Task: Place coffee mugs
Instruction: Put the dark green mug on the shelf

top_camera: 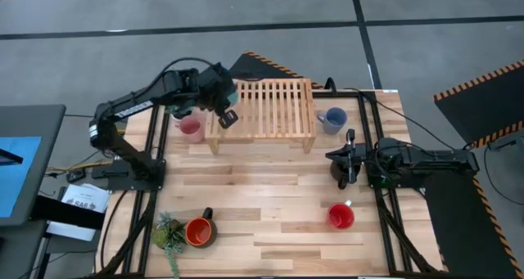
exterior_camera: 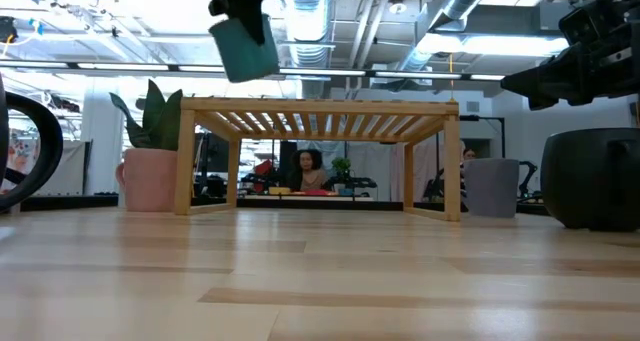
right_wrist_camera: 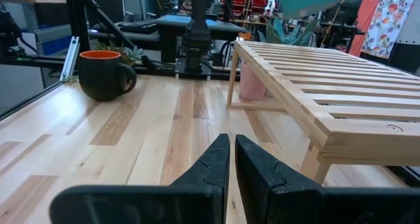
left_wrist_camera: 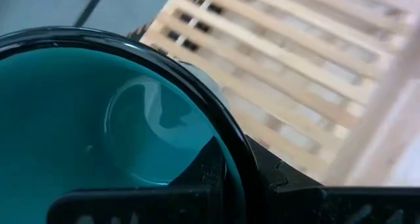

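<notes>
Wooden table (top_camera: pixel 270 213), left end effector (top_camera: pixel 219 99) holding teal mug (exterior_camera: pixel 245 46), no legible writing

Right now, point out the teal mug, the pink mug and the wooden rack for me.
teal mug (exterior_camera: pixel 245 46), low view, on its outer side wall.
pink mug (top_camera: pixel 191 129), high view, on its inside.
wooden rack (top_camera: pixel 272 107), high view, on its slatted top.

Both arms are matte black, built of jointed tubular links, with black cables trailing from their bases. The right arm's flat black fingers (right_wrist_camera: pixel 252 178) have notched, interlocking inner edges.
</notes>
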Available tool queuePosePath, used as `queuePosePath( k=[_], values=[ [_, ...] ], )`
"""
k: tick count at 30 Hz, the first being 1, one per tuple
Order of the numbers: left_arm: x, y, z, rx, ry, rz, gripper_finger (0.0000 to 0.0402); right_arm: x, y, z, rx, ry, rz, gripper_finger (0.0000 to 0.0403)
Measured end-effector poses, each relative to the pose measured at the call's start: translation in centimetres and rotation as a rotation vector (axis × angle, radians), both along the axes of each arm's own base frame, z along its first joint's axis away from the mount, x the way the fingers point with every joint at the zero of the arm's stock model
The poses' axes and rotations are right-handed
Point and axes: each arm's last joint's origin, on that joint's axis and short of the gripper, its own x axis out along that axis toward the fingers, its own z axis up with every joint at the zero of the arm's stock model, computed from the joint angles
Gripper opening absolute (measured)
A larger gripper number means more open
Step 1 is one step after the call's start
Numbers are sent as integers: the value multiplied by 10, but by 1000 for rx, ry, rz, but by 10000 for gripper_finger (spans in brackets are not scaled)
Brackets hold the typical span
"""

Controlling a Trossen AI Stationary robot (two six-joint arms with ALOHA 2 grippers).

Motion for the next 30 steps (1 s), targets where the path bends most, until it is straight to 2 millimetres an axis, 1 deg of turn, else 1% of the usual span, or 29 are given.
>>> queuePosePath(
  k=[3,9,13,16,20,25,30],
  values=[
    [4,21,-10,-7,24,60,9,0,0,-1,0,6,-1,52],
    [7,61,-21,-21,-19,137,9,0,0,-2,1,19,-1,52],
    [7,79,-27,-84,-60,134,9,0,0,-2,0,21,-1,52],
    [5,89,-34,-108,-49,173,9,0,0,-2,1,22,-1,52],
    [5,93,-38,-124,-39,174,9,0,0,-2,1,22,-1,52],
    [7,93,-40,-116,-22,189,10,0,0,-2,1,24,-1,52],
    [8,95,-43,-106,-12,199,27,0,0,-2,0,25,-1,52]
  ],
)
